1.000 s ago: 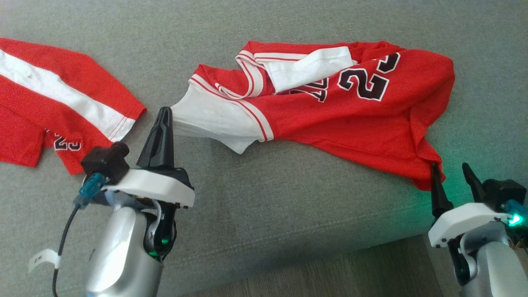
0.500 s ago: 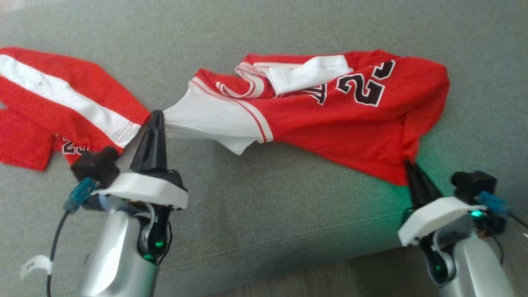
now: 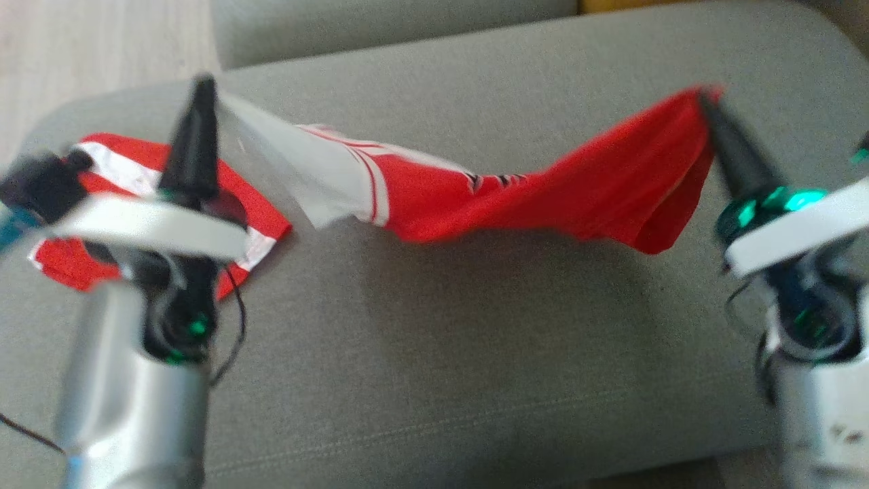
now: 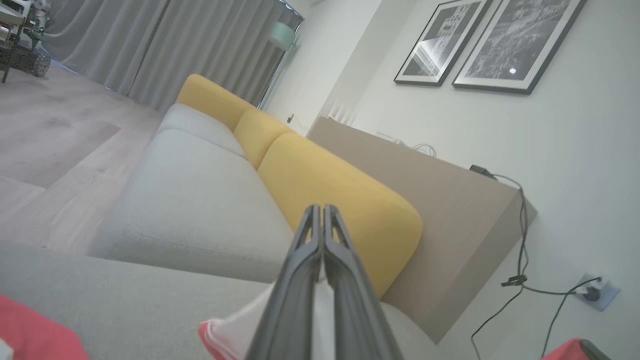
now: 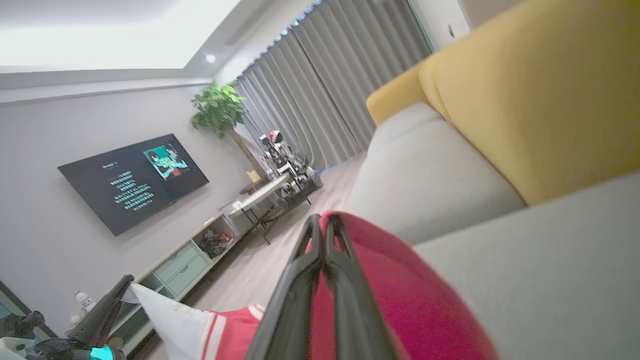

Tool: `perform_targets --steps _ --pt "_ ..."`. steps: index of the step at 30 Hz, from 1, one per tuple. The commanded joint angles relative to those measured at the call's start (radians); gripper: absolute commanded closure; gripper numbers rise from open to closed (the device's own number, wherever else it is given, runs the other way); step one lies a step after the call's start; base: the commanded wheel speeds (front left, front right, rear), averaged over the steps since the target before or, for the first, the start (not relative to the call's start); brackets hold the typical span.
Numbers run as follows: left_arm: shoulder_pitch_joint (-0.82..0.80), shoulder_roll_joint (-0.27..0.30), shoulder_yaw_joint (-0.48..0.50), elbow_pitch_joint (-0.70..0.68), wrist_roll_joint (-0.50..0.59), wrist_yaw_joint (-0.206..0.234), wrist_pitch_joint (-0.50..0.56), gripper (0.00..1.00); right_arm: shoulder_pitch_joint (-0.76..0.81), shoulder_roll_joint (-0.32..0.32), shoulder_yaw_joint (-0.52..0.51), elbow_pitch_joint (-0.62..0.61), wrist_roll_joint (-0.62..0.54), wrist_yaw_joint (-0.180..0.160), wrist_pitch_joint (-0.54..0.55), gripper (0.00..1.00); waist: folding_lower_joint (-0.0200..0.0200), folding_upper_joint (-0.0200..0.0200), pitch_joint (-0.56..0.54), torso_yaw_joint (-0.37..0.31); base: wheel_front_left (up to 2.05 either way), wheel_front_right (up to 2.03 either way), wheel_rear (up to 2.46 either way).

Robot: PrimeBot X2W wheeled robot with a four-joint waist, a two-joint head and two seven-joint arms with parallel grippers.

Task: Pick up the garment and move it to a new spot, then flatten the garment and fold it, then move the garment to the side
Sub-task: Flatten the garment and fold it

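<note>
While left hand (image 3: 204, 87) and right hand (image 3: 706, 103) pinch the garment (image 3: 489, 200), another jersey (image 3: 266, 221) lies nearby.

Bright red mesh jersey (image 3: 502, 204): white sleeve panel, red-and-white striped trim, black lettering. Flat red garment with white band (image 3: 265, 217). Plain grey fabric sofa seat (image 3: 475, 353); mustard-yellow back cushions (image 4: 365, 200).
</note>
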Motion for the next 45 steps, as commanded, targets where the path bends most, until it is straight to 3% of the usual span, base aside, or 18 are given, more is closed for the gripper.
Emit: perform_targets --steps 1,8,18,23,26,31,35,37,41,45 --pt "-0.065 0.030 0.040 -0.051 -0.012 0.009 0.017 1.00 -0.058 -0.017 0.010 -0.043 0.002 0.000 0.008 1.00 0.0000 -0.0001 -0.035 0.020 0.00 0.00 0.00" --pt "-0.221 0.030 0.113 -0.178 -0.126 0.131 0.173 1.00 -0.284 -0.064 -0.050 -0.003 -0.061 0.000 -0.008 1.00 0.0000 -0.0001 -0.076 0.038 0.00 0.00 0.00" --pt "-0.313 0.009 0.185 -0.265 -0.209 0.301 0.258 1.00 -0.452 -0.062 -0.164 0.081 -0.221 0.000 0.010 1.00 0.0000 -0.0001 -0.077 0.049 0.00 0.00 0.00" --pt "-0.345 0.065 0.177 -0.214 -0.191 0.329 0.324 1.00 -0.506 -0.030 -0.180 0.138 -0.301 0.000 0.066 1.00 0.0000 -0.0001 -0.027 0.030 0.00 0.00 0.00" --pt "-0.439 0.104 0.168 -0.167 -0.173 0.346 0.359 1.00 -0.580 -0.028 -0.151 0.170 -0.348 0.000 0.085 1.00 0.0000 -0.0001 0.074 0.020 0.00 0.00 0.00" --pt "-0.745 0.148 0.120 -0.069 -0.131 0.334 0.377 1.00 -0.847 -0.047 -0.136 0.251 -0.463 0.000 0.042 1.00 0.0000 -0.0001 0.344 0.018 0.00 0.00 0.00" --pt "-1.050 0.167 0.068 0.079 -0.065 0.268 0.301 1.00 -1.124 -0.062 -0.150 0.349 -0.567 0.000 -0.056 1.00 0.0000 -0.0001 0.538 0.038 0.00 0.00 0.00" --pt "-1.115 0.158 0.067 0.129 -0.057 0.253 0.259 1.00 -1.179 -0.069 -0.155 0.379 -0.593 0.000 -0.100 1.00 0.0000 -0.0001 0.561 0.045 0.00 0.00 0.00" --pt "-1.295 0.118 0.071 0.294 -0.040 0.181 0.083 1.00 -1.325 -0.075 -0.168 0.504 -0.649 0.000 -0.288 1.00 0.0000 -0.0001 0.598 0.066 0.00 0.00 0.00" --pt "-1.356 0.074 0.057 0.412 -0.053 0.111 -0.001 1.00 -1.361 -0.093 -0.143 0.613 -0.660 0.000 -0.427 1.00 0.0000 -0.0001 0.604 0.086 0.00 0.00 0.00"
